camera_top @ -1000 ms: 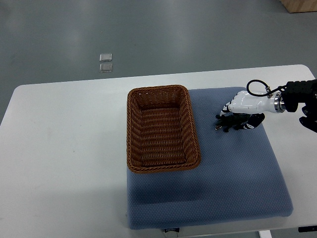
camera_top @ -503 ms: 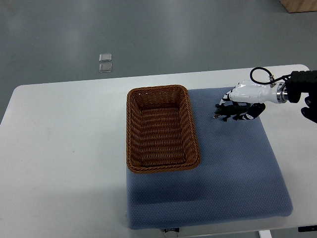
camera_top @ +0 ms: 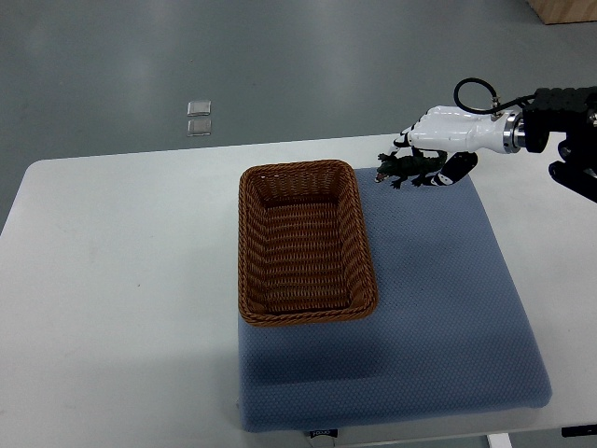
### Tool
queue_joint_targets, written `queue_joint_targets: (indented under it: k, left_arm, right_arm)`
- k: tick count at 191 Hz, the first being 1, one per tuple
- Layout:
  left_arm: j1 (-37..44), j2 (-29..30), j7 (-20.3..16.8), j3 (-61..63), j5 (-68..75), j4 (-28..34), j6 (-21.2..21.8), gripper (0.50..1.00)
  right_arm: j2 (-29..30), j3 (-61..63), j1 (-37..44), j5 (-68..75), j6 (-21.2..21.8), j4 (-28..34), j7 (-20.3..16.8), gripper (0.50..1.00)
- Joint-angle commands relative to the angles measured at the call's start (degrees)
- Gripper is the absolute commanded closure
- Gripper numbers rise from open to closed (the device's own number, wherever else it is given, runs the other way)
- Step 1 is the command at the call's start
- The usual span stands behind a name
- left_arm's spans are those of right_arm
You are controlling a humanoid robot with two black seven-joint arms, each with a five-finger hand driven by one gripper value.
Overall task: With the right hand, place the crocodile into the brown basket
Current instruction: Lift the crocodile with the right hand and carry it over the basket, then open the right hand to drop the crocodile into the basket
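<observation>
One crocodile (camera_top: 401,169) | right hand (camera_top: 448,136) gripping | snout left (long axis left-right)

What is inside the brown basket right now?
Nothing; the basket shows its whole woven floor bare, nothing covering it. The crocodile is outside, held by the right robot hand.

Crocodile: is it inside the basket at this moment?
No, the crocodile is held in the right hand, outside the basket, beside its far right corner.
</observation>
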Motion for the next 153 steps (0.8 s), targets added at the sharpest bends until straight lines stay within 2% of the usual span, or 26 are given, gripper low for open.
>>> queue_joint_targets:
  k: [1, 36, 64, 122, 138, 153]
  left_arm:
    - [0.03, 0.0, 0.0, 0.0, 0.0, 0.0, -0.02, 0.5]
    - [0.03, 0.0, 0.0, 0.0, 0.0, 0.0, -0.02, 0.5]
    - [0.03, 0.0, 0.0, 0.0, 0.0, 0.0, -0.02, 0.5]
    - [0.03, 0.0, 0.0, 0.0, 0.0, 0.0, 0.07, 0.5]
    - [0.03, 0.0, 0.0, 0.0, 0.0, 0.0, -0.02, 0.5]
    - [-0.05, 0.0, 0.0, 0.0, 0.0, 0.0, -0.02, 0.5]
  right_arm:
    - [1.4, 0.0, 0.93, -0.09, 0.0, 1.55, 0.0, 0.953]
    - [2.54, 0.0, 2.52, -0.35, 0.0, 8.85, 0.0, 0.944]
    - [5.18, -0.09, 2.52, -0.97, -0.18, 12.37, 0.0, 0.942]
    - [9.66, -0.09, 0.58, -0.97, -0.97, 13.16, 0.0, 0.93]
    - [11.24, -0.09, -1.26, -1.14, -2.2, 12.54, 0.0, 0.895]
    - [11.86, -0.09, -2.14, -1.14, -2.64, 12.37, 0.0, 0.887]
